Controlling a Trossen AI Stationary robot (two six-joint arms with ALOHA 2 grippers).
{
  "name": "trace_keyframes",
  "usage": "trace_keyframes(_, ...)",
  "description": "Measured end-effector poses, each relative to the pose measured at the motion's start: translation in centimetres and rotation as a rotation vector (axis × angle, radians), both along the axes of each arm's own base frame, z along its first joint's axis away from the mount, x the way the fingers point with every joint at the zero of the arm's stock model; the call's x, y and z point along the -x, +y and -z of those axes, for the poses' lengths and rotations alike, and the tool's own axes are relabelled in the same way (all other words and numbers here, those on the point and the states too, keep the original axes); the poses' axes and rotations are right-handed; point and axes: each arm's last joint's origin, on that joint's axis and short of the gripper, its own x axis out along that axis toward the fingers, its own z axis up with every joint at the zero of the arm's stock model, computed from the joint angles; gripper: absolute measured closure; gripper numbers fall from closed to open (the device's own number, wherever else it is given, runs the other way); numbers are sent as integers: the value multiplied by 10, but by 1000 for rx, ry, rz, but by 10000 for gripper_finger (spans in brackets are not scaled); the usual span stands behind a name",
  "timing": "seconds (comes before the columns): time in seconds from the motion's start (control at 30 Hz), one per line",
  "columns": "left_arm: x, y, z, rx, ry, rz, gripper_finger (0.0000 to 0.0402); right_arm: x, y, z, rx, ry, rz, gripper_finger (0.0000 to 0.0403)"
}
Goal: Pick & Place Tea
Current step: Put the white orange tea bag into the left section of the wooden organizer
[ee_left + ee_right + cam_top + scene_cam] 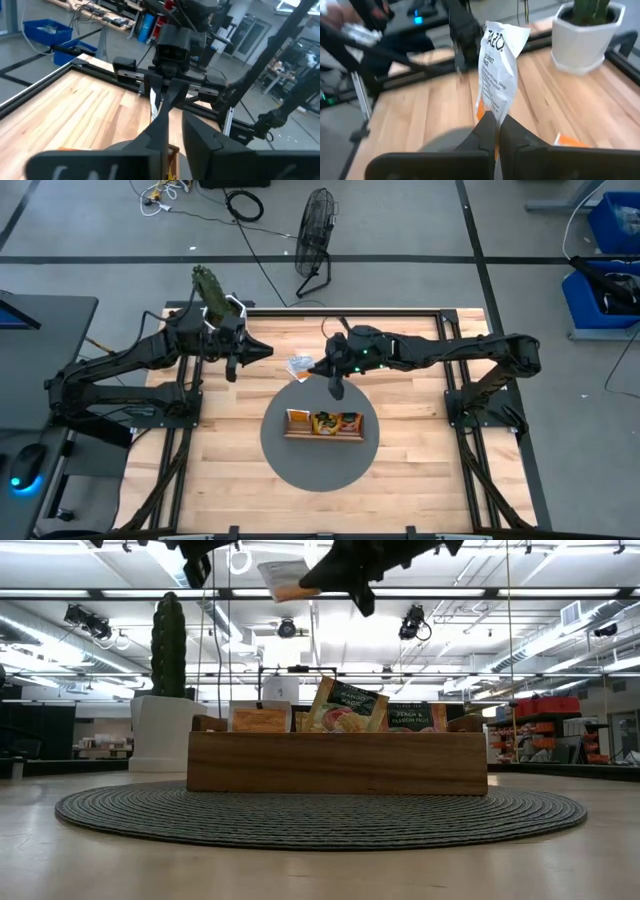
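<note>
1. The right gripper [318, 367] hangs above the table [420, 480], just past the far rim of the round grey mat [320, 470]. Its fingers are pinched tight on the lower edge of a white-and-orange tea sachet [496, 70], which stands upright above them in the right wrist view.
2. The held sachet [299, 365] is in the air, clear of the wood, between the two grippers.
3. The left gripper [262, 351] sits just to the left of it, near the table's far edge. Its fingers appear slightly parted and nothing shows between them.
4. The wooden tray [322, 437] rests on the middle of the mat and already holds several sachets [345, 706] standing on edge.
5. Judged from this, the step in hand looks like a handover about to be made, from the right gripper to the left.
6. The next move calls for bringing the sachet and the left gripper together, closing the left fingers on it, and only then letting go with the right.
7. A potted cactus [212, 292] stands at the table's far left corner.
</note>
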Motion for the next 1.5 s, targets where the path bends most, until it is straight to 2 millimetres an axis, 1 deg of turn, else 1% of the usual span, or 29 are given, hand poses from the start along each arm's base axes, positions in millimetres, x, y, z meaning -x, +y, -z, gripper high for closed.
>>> trace_keyframes(0.1, 0, -1, 2, -30, 22, 10, 312, 0, 7, -1, 30, 24, 1, 401)
trace_keyframes(0.27, -9, 2, 12, -32, 84, 10, 235, -1, 15, -4, 67, -6, 1, 402)
trace_keyframes(0.37, -17, 1, 16, -35, 97, 43, 198, -2, 18, -2, 86, -2, 13, 402)
trace_keyframes(0.47, -26, 0, 24, -20, 136, 75, 176, -3, 19, 2, 90, 29, 20, 402)
trace_keyframes(0.6, -34, -4, 28, -30, 151, 108, 169, -5, 19, 4, 91, 32, 21, 403)
trace_keyframes(0.73, -42, -6, 34, -50, 172, 134, 178, -5, 18, 4, 91, 26, 23, 403)
trace_keyframes(0.87, -50, -4, 40, -28, 187, 130, 190, -5, 19, 4, 98, 32, 17, 403)
trace_keyframes(1.0, -56, -2, 40, -26, 160, 126, 204, -8, 20, 13, 88, 74, 12, 403)
trace_keyframes(1.1, -61, -1, 47, 0, 193, 139, 218, -11, 20, 15, 76, 64, 5, 403)
trace_keyframes(1.17, -63, -1, 48, 13, 190, 146, 232, -11, 20, 16, 73, 69, 6, 403)
trace_keyframes(1.27, -64, -1, 49, 34, 200, 149, 265, -11, 20, 15, 78, 68, 3, 403)
trace_keyframes(1.37, -65, -1, 49, 33, 198, 149, 318, -10, 21, 16, 78, 73, 1, 403)
trace_keyframes(1.43, -65, -1, 49, 30, 189, 149, 365, -10, 21, 16, 78, 74, 0, 403)
trace_keyframes(1.47, -65, -1, 49, 31, 190, 149, 383, -10, 21, 16, 78, 74, 0, 403)
trace_keyframes(1.5, -65, -1, 49, 32, 190, 149, 390, -10, 21, 16, 79, 74, 1, 403)
